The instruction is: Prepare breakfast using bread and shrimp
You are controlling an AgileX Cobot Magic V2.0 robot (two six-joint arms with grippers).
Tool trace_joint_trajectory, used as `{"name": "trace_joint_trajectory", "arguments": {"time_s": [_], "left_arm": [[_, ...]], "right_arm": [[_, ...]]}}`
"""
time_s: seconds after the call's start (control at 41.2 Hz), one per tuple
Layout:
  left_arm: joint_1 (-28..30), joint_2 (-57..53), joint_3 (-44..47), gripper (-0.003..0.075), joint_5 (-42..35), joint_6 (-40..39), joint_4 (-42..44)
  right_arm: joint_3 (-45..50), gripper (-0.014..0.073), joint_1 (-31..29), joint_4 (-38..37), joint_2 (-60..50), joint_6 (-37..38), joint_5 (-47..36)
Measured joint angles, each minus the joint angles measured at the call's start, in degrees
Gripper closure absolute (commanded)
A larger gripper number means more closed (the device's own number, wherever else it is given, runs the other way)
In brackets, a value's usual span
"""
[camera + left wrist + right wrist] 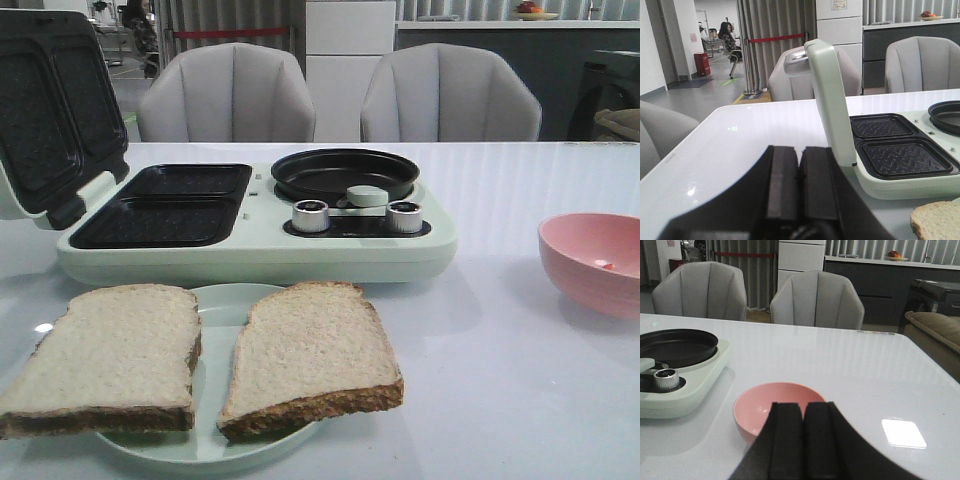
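Resting side by side on a pale green plate (215, 440), two slices of bread (105, 355) lie flat at the near edge of the white table (500, 400), each with its long axis running from the near edge toward the breakfast maker (260, 245), darker crusts facing the camera and rounded tops pointing at the appliance; the right-hand slice (310, 355) lies roughly straight. The left gripper (799, 190) has its black pads slightly apart with nothing between them, and a corner of one bread slice (937, 220) shows just beyond it and to its right, near the machine's open sandwich plates (900, 150) and upright lid (827, 100). The right gripper (804, 440) is likewise slightly open and empty, poised directly behind the pink bowl (772, 407), which sits just ahead of its fingertips. In the front view a single tiny pinkish-orange piece of shrimp (603, 265) lies on the bowl's inner floor; it is too small to tell how it is oriented. Ahead and to the left of the right gripper stand the round black pan (677, 345) and a silver knob (665, 378). Two grey chairs (225, 95) stand at the table's far side.
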Motion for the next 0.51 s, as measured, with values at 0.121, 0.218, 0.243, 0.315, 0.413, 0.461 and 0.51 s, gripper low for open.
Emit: {"name": "trace_joint_trajectory", "arguments": {"time_s": [0.121, 0.218, 0.243, 0.315, 0.413, 0.461, 0.51], "left_arm": [[0.0, 0.0, 0.0, 0.062, 0.0, 0.0, 0.0], [0.0, 0.0, 0.0, 0.062, 0.0, 0.0, 0.0], [0.0, 0.0, 0.0, 0.062, 0.0, 0.0, 0.0], [0.0, 0.0, 0.0, 0.062, 0.0, 0.0, 0.0], [0.0, 0.0, 0.0, 0.062, 0.0, 0.0, 0.0], [0.0, 0.0, 0.0, 0.0619, 0.0, 0.0, 0.0], [0.0, 0.0, 0.0, 0.062, 0.0, 0.0, 0.0]], "right_arm": [[0.0, 0.0521, 0.0, 0.0, 0.0, 0.0, 0.0], [0.0, 0.0521, 0.0, 0.0, 0.0, 0.0, 0.0], [0.0, 0.0521, 0.0, 0.0, 0.0, 0.0, 0.0], [0.0, 0.0521, 0.0, 0.0, 0.0, 0.0, 0.0], [0.0, 0.0521, 0.0, 0.0, 0.0, 0.0, 0.0], [0.0, 0.0521, 0.0, 0.0, 0.0, 0.0, 0.0], [0.0, 0.0521, 0.0, 0.0, 0.0, 0.0, 0.0]]}}
